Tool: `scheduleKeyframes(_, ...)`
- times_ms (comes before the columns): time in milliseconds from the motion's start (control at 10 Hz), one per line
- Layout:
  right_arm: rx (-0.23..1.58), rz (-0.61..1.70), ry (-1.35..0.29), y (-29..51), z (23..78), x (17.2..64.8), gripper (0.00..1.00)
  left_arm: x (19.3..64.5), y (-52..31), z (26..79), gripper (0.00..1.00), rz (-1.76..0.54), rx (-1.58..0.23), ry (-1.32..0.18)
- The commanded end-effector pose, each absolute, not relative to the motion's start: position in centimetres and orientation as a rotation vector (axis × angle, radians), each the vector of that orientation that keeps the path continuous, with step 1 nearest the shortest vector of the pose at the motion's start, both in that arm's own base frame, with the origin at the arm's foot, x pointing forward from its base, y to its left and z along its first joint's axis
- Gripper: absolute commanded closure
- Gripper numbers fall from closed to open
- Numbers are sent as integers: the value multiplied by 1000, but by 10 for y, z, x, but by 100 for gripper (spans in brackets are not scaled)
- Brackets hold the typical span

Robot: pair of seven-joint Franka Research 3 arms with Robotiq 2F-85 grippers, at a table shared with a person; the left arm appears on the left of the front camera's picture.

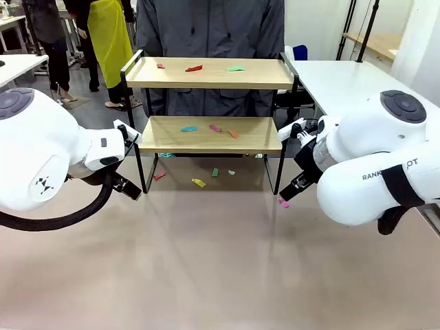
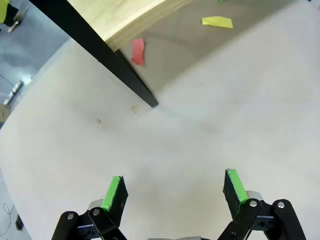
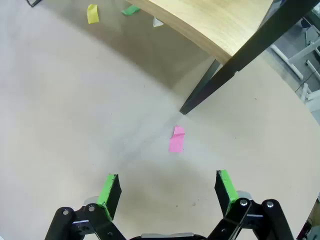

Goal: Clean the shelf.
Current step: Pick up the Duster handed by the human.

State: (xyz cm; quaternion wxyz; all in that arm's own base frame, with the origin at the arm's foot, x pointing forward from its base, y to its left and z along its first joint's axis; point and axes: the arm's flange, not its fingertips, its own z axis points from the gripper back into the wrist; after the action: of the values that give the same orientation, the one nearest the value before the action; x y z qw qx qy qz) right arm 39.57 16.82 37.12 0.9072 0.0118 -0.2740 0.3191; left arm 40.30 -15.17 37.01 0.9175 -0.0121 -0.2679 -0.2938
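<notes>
Shelf [image 1: 206,74] stands mid-table ahead of both arms, long axis crosswise, coloured scraps [image 1: 194,68] on both boards; left gripper [image 2: 175,182] and right gripper [image 3: 167,181], jaws spread wide and empty, hang low off its front corners, about equally near.

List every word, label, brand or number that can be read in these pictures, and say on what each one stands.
"RANK" then "OT": dark letters on the white shell of the right arm; a black strap covers the letters between them.
A small dark logo mark with no letters: on the white shell of the left arm.
The shelf: no print on it that I can see.
</notes>
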Motion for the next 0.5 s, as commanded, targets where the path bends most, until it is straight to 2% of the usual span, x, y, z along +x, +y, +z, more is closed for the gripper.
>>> scheduleKeyframes(0, 24, 659, -566, 168, 371, 396, 0, 403, -152, 370, 0, -605, -25, -551)
scheduleKeyframes(400, 24, 659, -566, 168, 371, 396, 0, 403, -152, 370, 0, -605, -25, -551)
